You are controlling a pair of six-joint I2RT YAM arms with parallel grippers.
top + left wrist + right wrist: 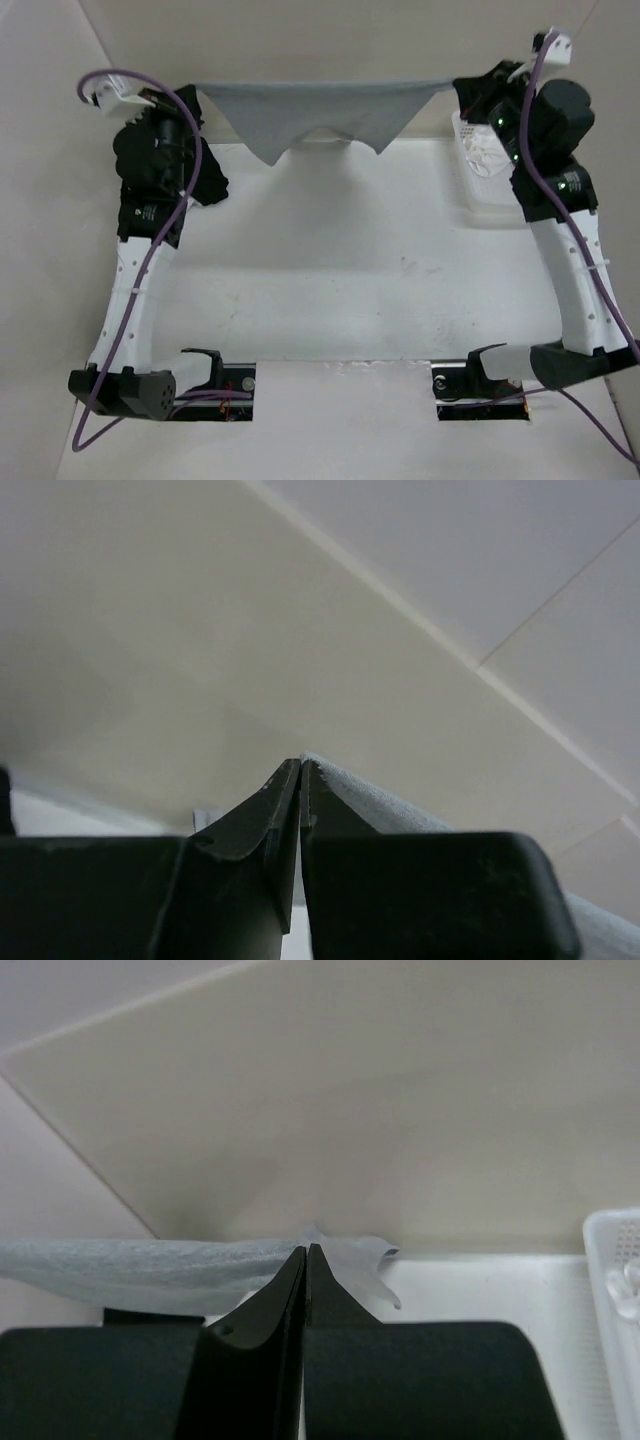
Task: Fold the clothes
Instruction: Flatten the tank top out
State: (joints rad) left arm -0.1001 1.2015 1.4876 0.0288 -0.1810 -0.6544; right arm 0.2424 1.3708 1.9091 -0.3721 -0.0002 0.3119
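The clothes, a heather-grey tank top (320, 112), hang stretched in the air across the far side of the table. The top edge is pulled taut and two points droop down toward the table. My left gripper (188, 92) is shut on the left corner, and my right gripper (456, 88) is shut on the right corner. In the left wrist view, the left gripper (301, 763) pinches the grey fabric (400, 810), which runs off to the right. In the right wrist view, the right gripper (307, 1249) pinches the fabric (120, 1260), which runs off to the left.
A white plastic basket (488, 195) with white cloth in it stands at the far right under my right arm; its rim (612, 1260) shows in the right wrist view. A dark garment (212, 182) lies behind my left arm. A wall rises just behind the table.
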